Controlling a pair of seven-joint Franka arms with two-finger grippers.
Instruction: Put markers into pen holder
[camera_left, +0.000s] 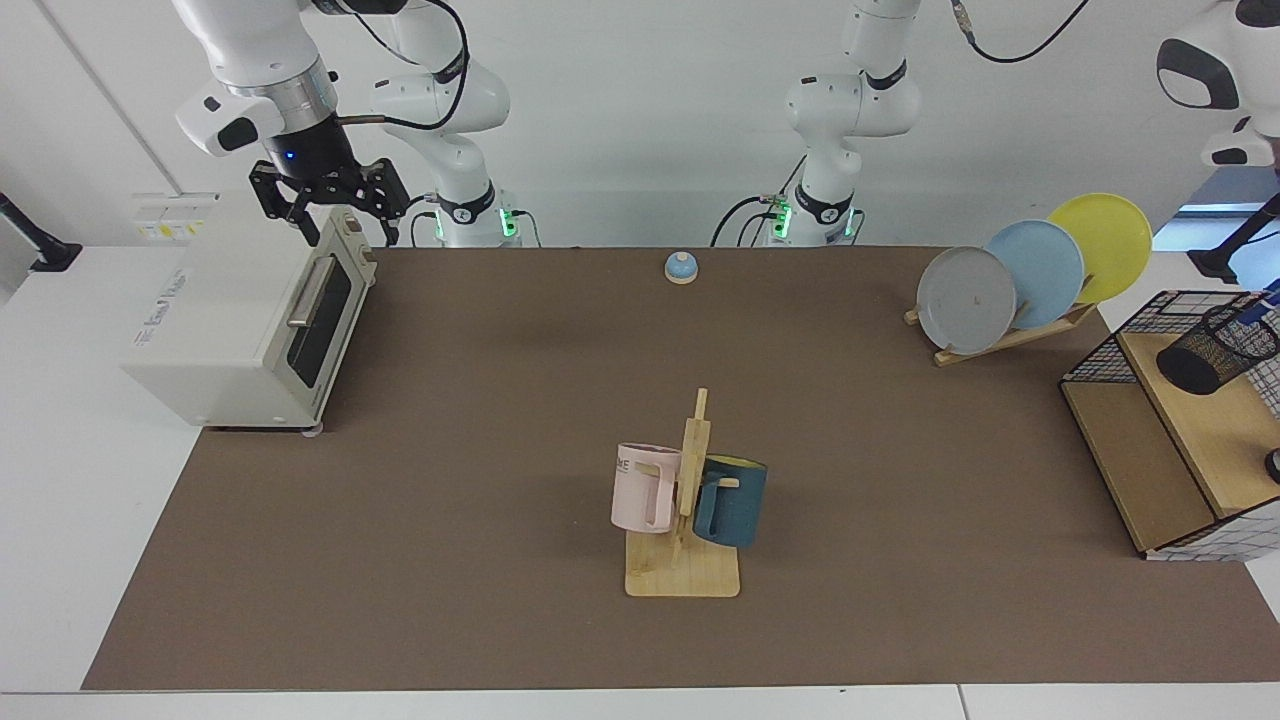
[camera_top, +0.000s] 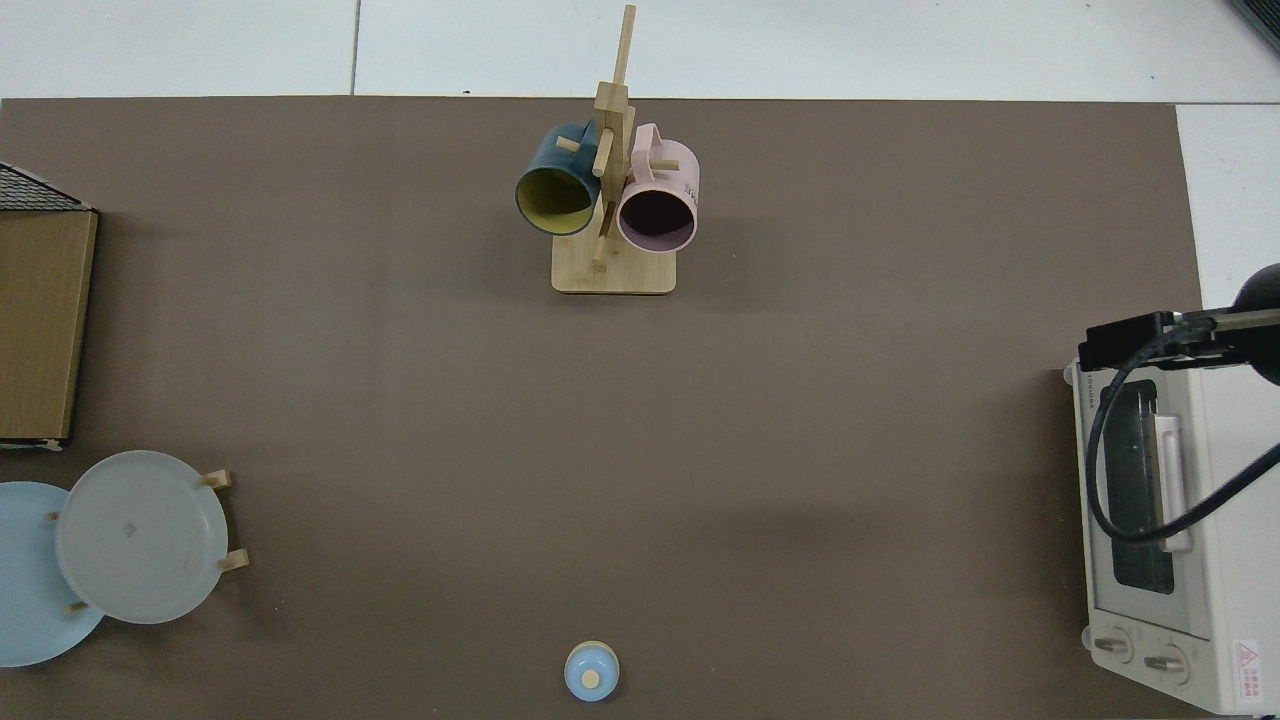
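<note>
Right claw (camera_left: 340, 212) hangs spread wide, empty, above the toaster oven (camera_left: 245, 320) at ten o'clock. Left claw is out of view. Marker (camera_left: 1262, 302) is seemingly still held at the pen holder (camera_left: 1218, 348) at three o'clock; release and retreat remain.

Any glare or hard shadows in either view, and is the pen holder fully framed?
Facing view: even light, soft shadows beside the toaster oven and mug rack; the pen holder sits at the right edge, the right gripper hangs open over the oven, the left gripper is out of frame. Top view: no glare; the pen holder falls outside it.
</note>
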